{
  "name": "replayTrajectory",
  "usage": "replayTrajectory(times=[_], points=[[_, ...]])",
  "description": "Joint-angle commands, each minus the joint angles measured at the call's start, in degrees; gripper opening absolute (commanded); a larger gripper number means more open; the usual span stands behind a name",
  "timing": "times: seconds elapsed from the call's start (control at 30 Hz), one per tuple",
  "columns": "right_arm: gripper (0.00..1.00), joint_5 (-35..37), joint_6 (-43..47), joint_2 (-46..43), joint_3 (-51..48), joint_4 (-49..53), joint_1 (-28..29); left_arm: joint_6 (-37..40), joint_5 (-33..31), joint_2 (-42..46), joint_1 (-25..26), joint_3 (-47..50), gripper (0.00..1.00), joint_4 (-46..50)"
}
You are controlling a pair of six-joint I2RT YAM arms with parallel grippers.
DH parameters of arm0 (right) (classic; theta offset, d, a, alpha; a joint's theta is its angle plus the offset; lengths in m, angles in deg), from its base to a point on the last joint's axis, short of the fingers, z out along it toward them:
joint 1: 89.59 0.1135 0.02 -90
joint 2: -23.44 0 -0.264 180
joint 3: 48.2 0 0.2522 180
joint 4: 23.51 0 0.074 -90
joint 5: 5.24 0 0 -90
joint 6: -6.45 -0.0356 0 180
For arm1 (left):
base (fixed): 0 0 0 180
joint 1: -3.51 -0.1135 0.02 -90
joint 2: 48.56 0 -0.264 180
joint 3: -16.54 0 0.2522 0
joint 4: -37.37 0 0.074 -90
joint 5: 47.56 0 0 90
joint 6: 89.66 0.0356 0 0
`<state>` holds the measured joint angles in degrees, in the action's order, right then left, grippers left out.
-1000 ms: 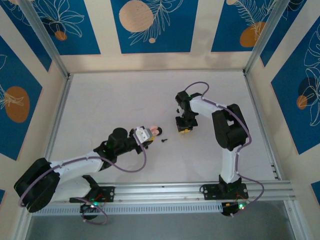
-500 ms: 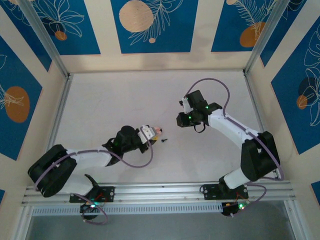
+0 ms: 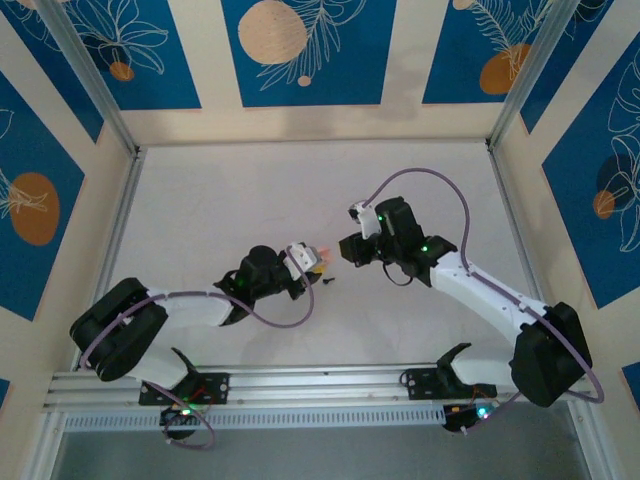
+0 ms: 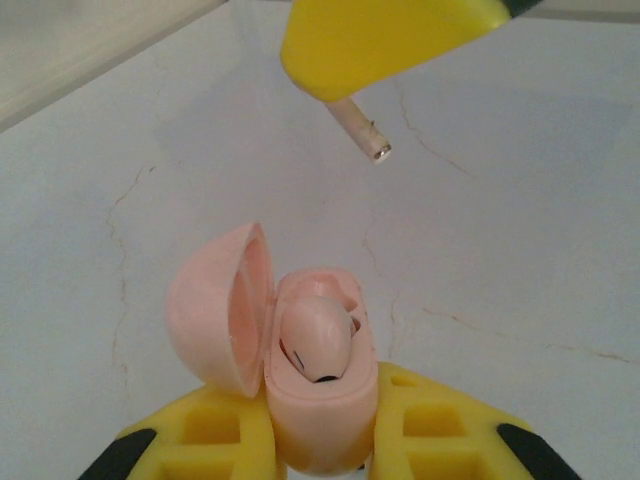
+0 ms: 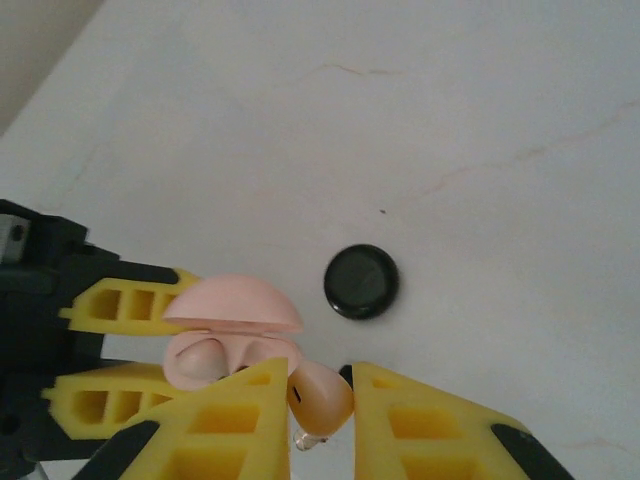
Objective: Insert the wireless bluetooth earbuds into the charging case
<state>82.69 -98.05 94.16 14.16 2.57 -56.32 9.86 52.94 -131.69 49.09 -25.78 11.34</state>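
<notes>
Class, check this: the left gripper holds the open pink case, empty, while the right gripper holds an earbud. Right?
No: the case is not empty; the left wrist view shows one earbud seated inside it. The rest stands.

One earbud [image 4: 316, 345] inside case [image 4: 321, 428], disc [image 5: 361, 282] beside

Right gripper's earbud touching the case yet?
Apart. The left wrist view shows bare table between the earbud stem tip and the open case.
</notes>
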Motion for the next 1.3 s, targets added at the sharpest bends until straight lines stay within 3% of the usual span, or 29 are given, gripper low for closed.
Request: replayTrajectory(times=[0.0, 0.33, 1.27], points=[[0.18, -1.63, 1.32, -1.1, -1.73, -5.69, 1.13, -1.15, 1.88, -0.19, 0.93, -1.15, 0.18, -2.92], [0.18, -2.24, 0.89, -0.7, -2.78, -9.84, 3.02, -1.34, 1.63, 1.98, 0.97, -0.46, 0.18, -3.8], [0.19, -0.45, 3.69, -2.02, -3.88, -9.44, 5.75, -2.07, 0.23, 6.69, 0.93, 0.19, 0.19, -4.38]])
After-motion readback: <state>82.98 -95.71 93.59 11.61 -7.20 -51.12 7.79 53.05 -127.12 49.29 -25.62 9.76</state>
